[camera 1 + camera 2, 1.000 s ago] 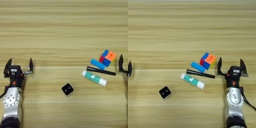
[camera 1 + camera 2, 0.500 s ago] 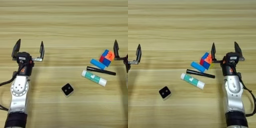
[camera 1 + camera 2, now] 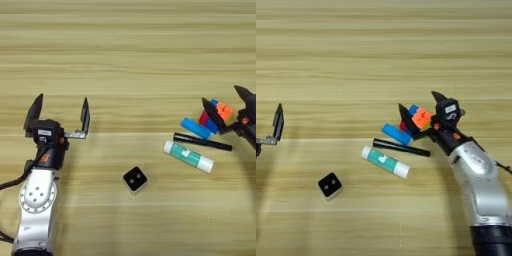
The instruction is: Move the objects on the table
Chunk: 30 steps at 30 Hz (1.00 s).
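On a light wooden desk (image 3: 125, 50), the robot's right gripper (image 3: 418, 116) reaches in from the right edge with its jaws spread wide above the multicoloured puzzle cube (image 3: 417, 118), not yet around it. The cube sits toward the desk's right edge, with the short blue bar (image 3: 396, 134) just beside it on the left and nearer the front edge. The thin black pen (image 3: 401, 147) lies below both, and the white-and-teal glue stick (image 3: 385, 162) lies at a slant a little nearer the front edge. The small black cube with white edges (image 3: 135, 179) sits apart, near the middle of the front half of the desk. The left gripper (image 3: 60, 117) hovers over bare wood near the left edge, its jaws open and holding nothing. The risk lies in the crowding. The gripper's left finger is still well above the cube and the blue bar, but a closing squeeze lower down could catch or shove the bar along with the cube. The bar in turn could knock the pen, which may roll. A grip that lands on a corner of the cube instead of its flat faces could twist it loose, and a low sweep away could drag the pen and glue stick out of place.
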Each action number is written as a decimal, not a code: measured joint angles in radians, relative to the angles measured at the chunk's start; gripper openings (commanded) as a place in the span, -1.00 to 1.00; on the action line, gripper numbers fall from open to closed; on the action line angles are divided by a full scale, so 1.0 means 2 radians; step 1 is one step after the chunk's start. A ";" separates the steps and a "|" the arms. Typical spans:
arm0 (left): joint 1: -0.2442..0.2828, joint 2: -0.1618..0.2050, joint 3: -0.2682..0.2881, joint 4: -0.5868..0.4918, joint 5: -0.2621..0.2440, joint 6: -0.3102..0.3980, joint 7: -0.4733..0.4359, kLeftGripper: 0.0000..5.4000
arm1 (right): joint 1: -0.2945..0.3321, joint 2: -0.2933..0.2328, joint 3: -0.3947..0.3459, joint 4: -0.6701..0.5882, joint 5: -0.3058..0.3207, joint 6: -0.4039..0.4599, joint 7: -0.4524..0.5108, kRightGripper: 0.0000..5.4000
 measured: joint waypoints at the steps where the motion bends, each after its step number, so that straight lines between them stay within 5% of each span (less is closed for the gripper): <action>1: 0.004 -0.001 -0.002 -0.003 0.000 0.002 0.000 1.00 | -0.002 -0.018 -0.011 0.004 0.010 0.010 0.015 0.99; 5: 0.023 -0.004 -0.007 -0.019 0.000 0.010 0.000 1.00 | -0.008 -0.084 -0.041 0.017 0.025 0.030 0.079 0.99; 9: 0.035 -0.005 -0.010 -0.032 0.000 0.020 0.000 1.00 | -0.024 -0.101 -0.041 0.065 0.017 0.029 0.109 0.99; 30: 0.034 -0.025 -0.027 -0.035 0.001 0.025 0.006 1.00 | -0.100 -0.087 0.027 0.209 -0.015 0.023 0.198 0.99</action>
